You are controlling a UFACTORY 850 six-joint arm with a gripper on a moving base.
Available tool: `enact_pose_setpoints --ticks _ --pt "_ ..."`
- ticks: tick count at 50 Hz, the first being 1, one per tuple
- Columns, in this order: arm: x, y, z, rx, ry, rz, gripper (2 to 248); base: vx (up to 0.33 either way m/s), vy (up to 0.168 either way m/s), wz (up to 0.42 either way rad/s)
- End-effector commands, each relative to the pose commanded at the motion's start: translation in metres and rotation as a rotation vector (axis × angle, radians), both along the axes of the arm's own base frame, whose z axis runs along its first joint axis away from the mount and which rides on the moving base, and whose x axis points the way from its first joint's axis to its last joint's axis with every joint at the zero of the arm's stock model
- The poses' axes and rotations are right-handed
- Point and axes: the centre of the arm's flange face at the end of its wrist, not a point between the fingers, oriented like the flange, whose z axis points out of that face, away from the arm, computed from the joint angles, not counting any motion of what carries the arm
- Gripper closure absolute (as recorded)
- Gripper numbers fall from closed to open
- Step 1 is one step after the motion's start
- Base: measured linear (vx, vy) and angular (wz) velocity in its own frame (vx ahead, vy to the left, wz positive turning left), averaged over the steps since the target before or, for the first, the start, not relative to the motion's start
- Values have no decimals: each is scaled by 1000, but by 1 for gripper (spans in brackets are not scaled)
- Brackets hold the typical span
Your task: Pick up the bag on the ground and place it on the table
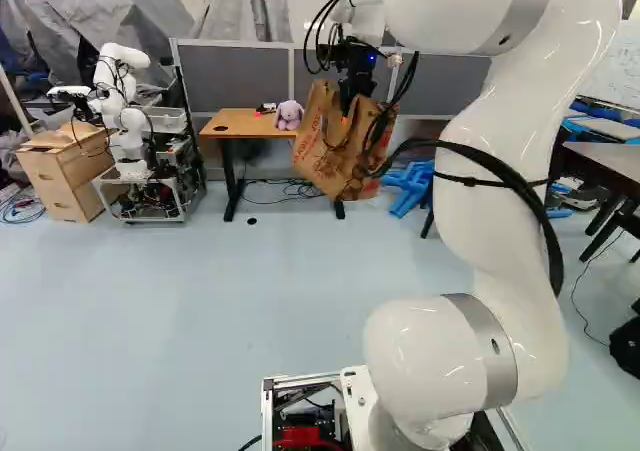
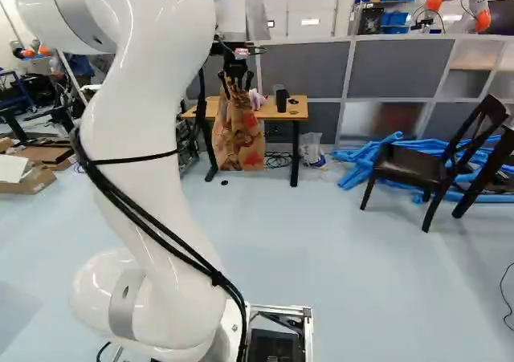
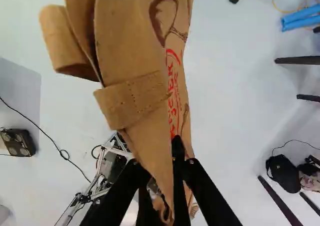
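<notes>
Gripper (image 2: 237, 87) clamped on the brown paper bag (image 1: 335, 151). Wrist view: pinched paper runs between the two black fingers, with the rest of the bag spreading ahead of them. A loose paper loop (image 3: 62, 43) sticks out to one side; red print shows on the bag's face.

Bag is up in the air, hanging from my arm (image 1: 470, 171). In the left base view it hangs tilted, overlapping the right end of the desk (image 1: 238, 123); in the right base view it covers part of the desk's left half. Its lower part reaches below the desktop's level as pictured. I cannot tell whether it touches the desk's edge; it is not on the top.

On the desk: a purple plush toy (image 1: 288, 115), a small red and black item (image 1: 265, 108) just beside it and, from the right base view, a black upright object (image 2: 280, 99). Grey partition panels (image 2: 305, 69) behind.

Floor, right base view: a pale plastic bag (image 2: 312, 148) near the desk's right leg, blue tubes (image 2: 361, 165) in a heap, a dark chair (image 2: 409, 163) in front of them. Left base view: another robot (image 1: 122, 111) on a wheeled frame, wooden cabinet (image 1: 65, 176) beside it. Wrist view also catches a black backpack (image 3: 284, 173).
</notes>
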Motion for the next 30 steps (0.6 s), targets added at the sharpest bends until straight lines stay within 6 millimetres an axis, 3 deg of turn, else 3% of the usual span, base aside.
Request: enact_pose_setpoints --ticks 14,30 --pt "0 0 0 0 0 0 225 183 99 -36" --pt "0 0 0 0 0 0 225 238 192 -47"
